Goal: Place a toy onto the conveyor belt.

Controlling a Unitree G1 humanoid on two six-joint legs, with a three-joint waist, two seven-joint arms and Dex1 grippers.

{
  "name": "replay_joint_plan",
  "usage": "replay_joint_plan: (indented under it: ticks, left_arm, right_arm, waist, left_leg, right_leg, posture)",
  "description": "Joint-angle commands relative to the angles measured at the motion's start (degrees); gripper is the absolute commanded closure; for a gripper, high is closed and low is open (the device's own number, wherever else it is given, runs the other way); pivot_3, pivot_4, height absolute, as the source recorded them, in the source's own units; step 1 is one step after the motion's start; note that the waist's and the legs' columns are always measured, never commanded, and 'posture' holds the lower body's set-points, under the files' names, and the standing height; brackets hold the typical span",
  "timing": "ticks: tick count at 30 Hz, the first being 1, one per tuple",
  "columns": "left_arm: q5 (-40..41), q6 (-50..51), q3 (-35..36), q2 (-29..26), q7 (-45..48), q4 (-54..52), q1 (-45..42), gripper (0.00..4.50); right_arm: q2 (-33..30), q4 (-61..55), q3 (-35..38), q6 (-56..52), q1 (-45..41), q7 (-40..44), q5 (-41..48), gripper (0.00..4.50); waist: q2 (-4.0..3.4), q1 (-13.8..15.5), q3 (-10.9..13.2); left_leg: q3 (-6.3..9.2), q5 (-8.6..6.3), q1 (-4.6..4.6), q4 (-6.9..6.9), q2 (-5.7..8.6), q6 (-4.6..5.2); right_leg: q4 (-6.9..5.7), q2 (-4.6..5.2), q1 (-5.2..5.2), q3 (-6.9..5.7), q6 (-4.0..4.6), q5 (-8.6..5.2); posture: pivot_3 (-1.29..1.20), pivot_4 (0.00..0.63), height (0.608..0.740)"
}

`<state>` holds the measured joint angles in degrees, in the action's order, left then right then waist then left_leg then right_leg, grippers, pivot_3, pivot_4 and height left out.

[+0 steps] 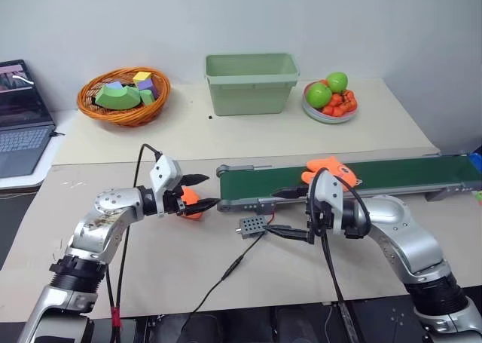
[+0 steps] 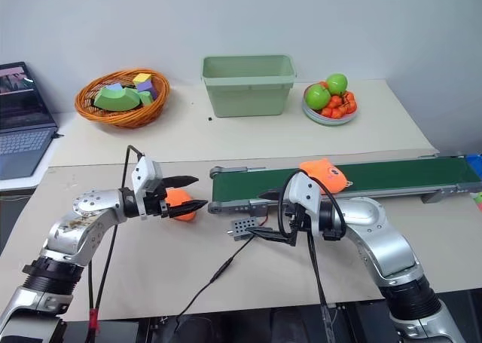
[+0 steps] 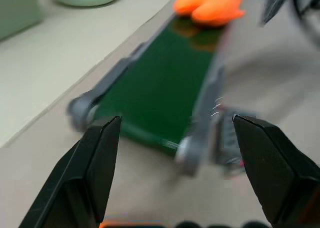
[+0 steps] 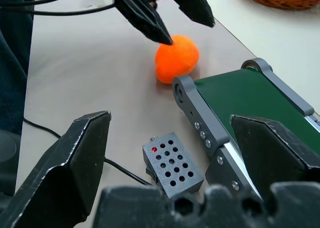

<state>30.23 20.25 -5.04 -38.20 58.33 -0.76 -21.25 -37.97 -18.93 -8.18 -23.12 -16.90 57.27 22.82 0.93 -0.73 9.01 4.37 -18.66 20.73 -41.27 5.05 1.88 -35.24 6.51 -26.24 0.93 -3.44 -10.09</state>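
So, head views: the toy (image 1: 330, 170) lies on the conveyor belt (image 1: 407, 173), about midway along its visible length, partly hidden behind the right arm's wrist. The right gripper (image 1: 292, 213) points across toward the left arm, fingers spread, holding nothing, hovering over a small grey perforated box (image 1: 251, 225) with a cable, just beside the belt's near end roller. The left gripper (image 1: 200, 191) also has its fingers spread, empty, with a smooth oval orange toy (image 1: 190, 202) on the table right behind its tips. At the back there's one wicker basket (image 1: 124, 96) of coloured blocks, one pale green bin (image 1: 251, 82), one bowl (image 1: 329, 102) with two green fruits and small red ones, plus a laptop (image 1: 19, 124) at the left edge. Left wrist view: fingers wide apart, belt end roller between them, plush on the belt farther along. Right wrist view: fingers wide apart, the grey box with its lit red dot between them, oval toy just beyond the belt frame's end, left fingertips just above it. No readable writing anywhere.
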Motion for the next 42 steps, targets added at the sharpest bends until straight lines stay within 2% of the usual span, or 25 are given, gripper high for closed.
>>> replay_joint_plan:
  ticks: [1, 17, 42]
  left_arm:
    - [0.97, 1.21, 1.87, -0.65, 1.95, -2.45, -0.03, 0.73]
    - [-4.53, -2.22, 0.93, 1.14, 4.52, -1.13, -0.47, 0.73]
    - [-5.39, -2.38, 2.17, 2.21, 4.22, -1.31, -0.68, 0.73]
  right_arm:
    - [-0.91, -1.09, 2.32, 1.41, -0.29, 0.14, 0.14, 0.00]
    - [-1.32, -0.51, 2.55, 1.54, -0.29, 0.01, -0.14, 0.00]
    - [-1.18, 0.24, 1.92, 1.96, -0.56, 0.27, -0.80, 0.00]
  waist:
    - [0.00, 0.01, 0.00]
    - [0.00, 0.05, 0.00]
    - [0.00, 0.07, 0.00]
  left_leg:
    - [0.00, 0.00, 0.00, 0.00, 0.00, 0.00]
    - [-0.01, 0.00, -0.02, 0.03, 0.00, -0.01]
    - [-0.01, 0.00, -0.01, 0.03, 0.00, -0.01]
  right_leg:
    - [0.00, 0.00, 0.00, 0.00, 0.00, 0.00]
    - [0.06, 0.01, 0.03, 0.02, 0.01, 0.00]
    - [0.07, 0.02, 0.03, 0.01, 0.01, 0.00]
  posture:
    - [0.00, 0.150, 0.728]
    - [0.00, 0.150, 0.728]
    - [0.00, 0.150, 0.728]
